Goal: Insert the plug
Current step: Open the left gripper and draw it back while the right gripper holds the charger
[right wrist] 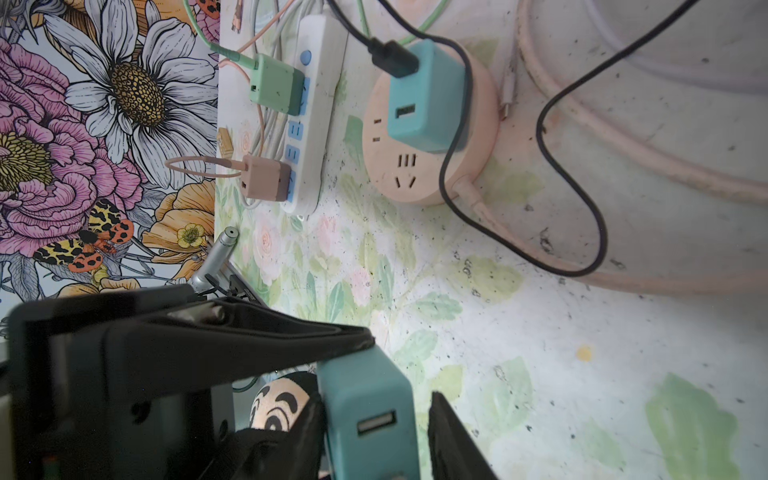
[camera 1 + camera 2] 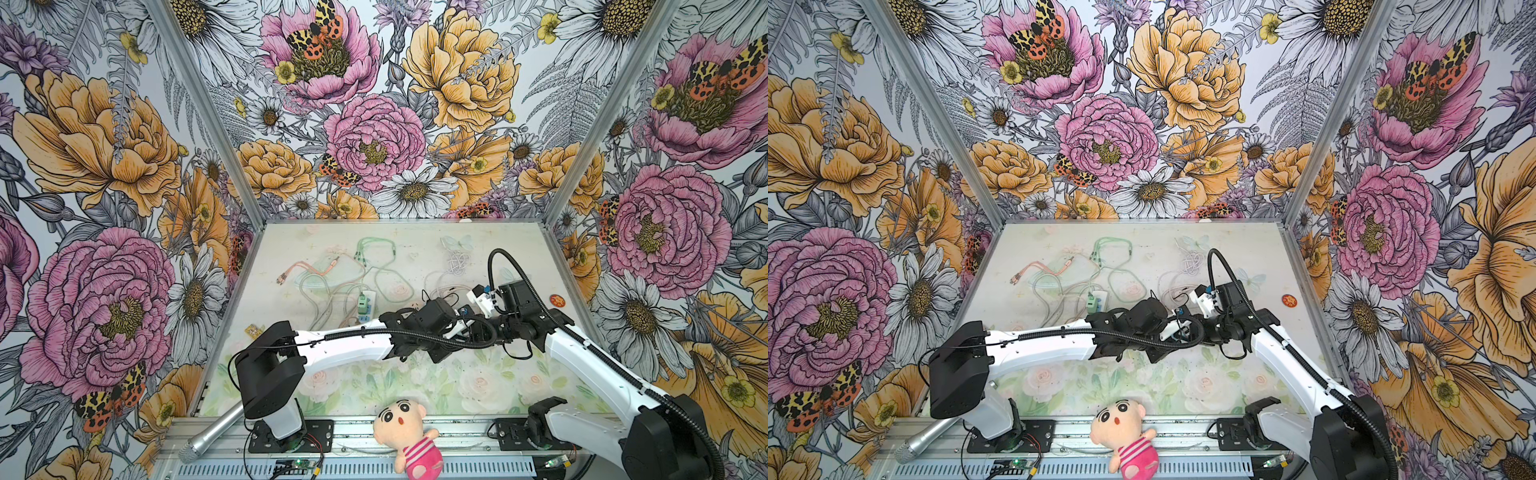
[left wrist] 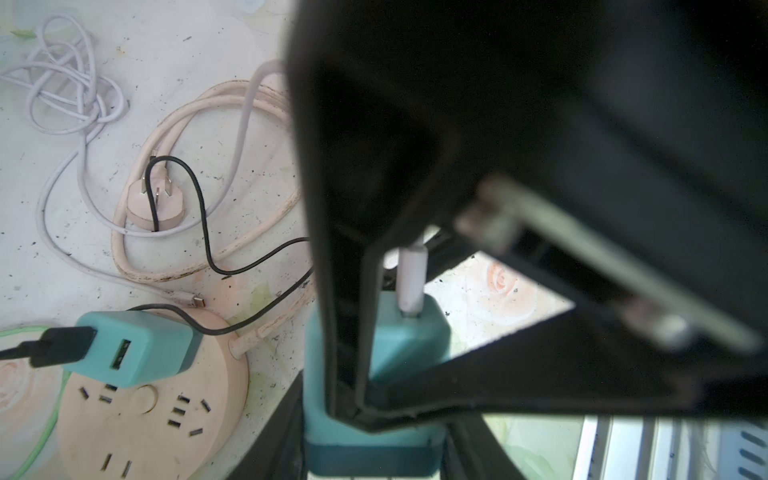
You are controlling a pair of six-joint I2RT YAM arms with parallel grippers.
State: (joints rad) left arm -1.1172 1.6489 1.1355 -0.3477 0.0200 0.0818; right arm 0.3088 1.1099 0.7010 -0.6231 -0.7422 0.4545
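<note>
Left end effector [image 3: 376, 436] clamps the teal charger [image 3: 409, 340]; the white plug [image 3: 411, 278] stands tip-down in its port; right end effector [image 3: 409, 245] seems, through blur, closed on that plug's shell; light, rigid, slick; pinch the shell, never the limp cable [image 3: 246, 120]

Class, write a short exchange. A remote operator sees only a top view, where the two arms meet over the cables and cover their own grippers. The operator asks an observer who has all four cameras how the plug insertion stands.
Operator: The arms block my view. Is the left gripper holding anything?
Observer: Yes. The left wrist view shows the left gripper clamped on a teal charger.
Operator: And where is the plug?
Observer: In that same view the white plug stands with its tip at a port in the charger's end face. I cannot tell how deep it sits.
</note>
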